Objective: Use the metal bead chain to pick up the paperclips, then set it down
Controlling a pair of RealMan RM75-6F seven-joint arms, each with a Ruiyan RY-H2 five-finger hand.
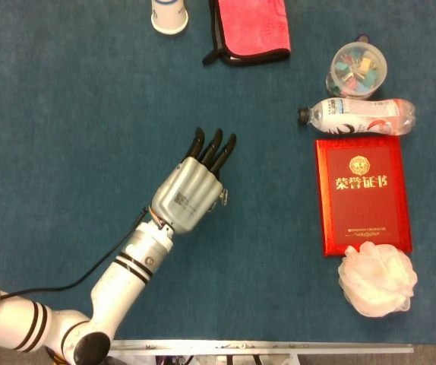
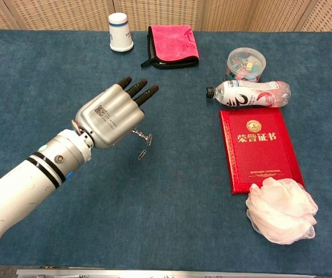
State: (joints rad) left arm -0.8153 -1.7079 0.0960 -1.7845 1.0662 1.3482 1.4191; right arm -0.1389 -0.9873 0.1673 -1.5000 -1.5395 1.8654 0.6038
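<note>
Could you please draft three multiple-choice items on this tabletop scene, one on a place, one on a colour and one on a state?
1. Where does the plastic bottle lie?
A. just beyond the red book's far edge
B. on the pink cloth
C. beside the white cup

2. What colour is the mesh bath sponge?
A. blue
B. white
C. black

3. What is the left robot hand doing?
A. resting flat on the book
B. gripping the cup
C. holding a bead chain that dangles above the table

Answers: 1 A, the bottle lies on its side between book and tub. 2 B, its pale mesh shows in both views. 3 C, the chain hangs under the palm with a paperclip at its end.
</note>
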